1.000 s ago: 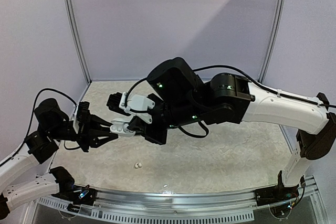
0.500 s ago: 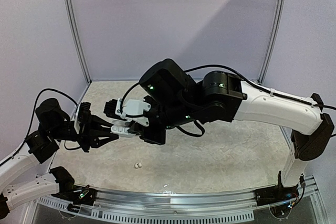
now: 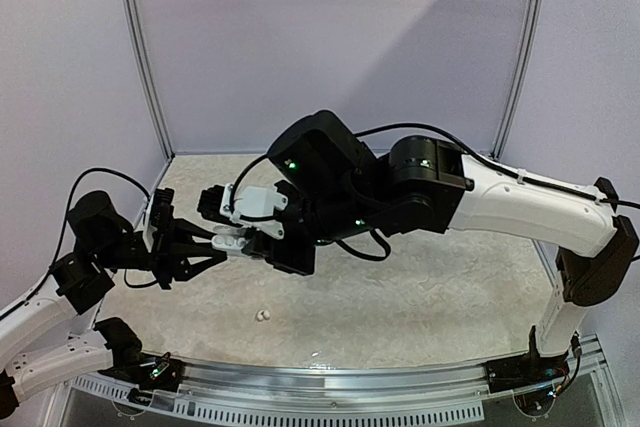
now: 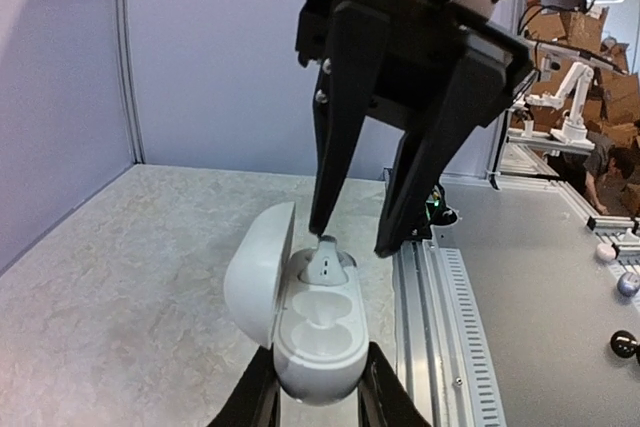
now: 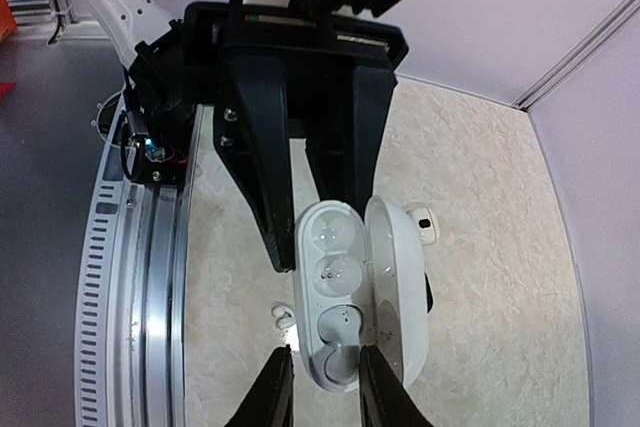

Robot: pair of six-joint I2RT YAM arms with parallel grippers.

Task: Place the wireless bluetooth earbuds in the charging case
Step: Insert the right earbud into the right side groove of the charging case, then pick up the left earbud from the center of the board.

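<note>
My left gripper (image 4: 318, 387) is shut on the white charging case (image 4: 315, 337) and holds it above the table, lid (image 4: 255, 272) swung open to the left. A white earbud (image 4: 327, 265) sits in the case's far socket; the near socket is bare. My right gripper (image 4: 357, 240) hangs over it with jaws slightly parted, one fingertip touching the earbud's top and the other apart from it. In the right wrist view the earbud (image 5: 338, 342) lies in the case (image 5: 335, 247) between my open fingers (image 5: 275, 392). From above, both grippers meet at the case (image 3: 232, 241).
A loose white earbud (image 3: 263, 316) lies on the speckled mat near the front rail (image 3: 330, 372); the right wrist view shows it as well (image 5: 283, 315). A small white piece with a dark spot (image 5: 425, 222) lies beyond the case. Grey walls close the back and sides.
My right gripper stayed over the case and its jaws parted, letting go of the earbud in the socket. The left gripper held the case still.
</note>
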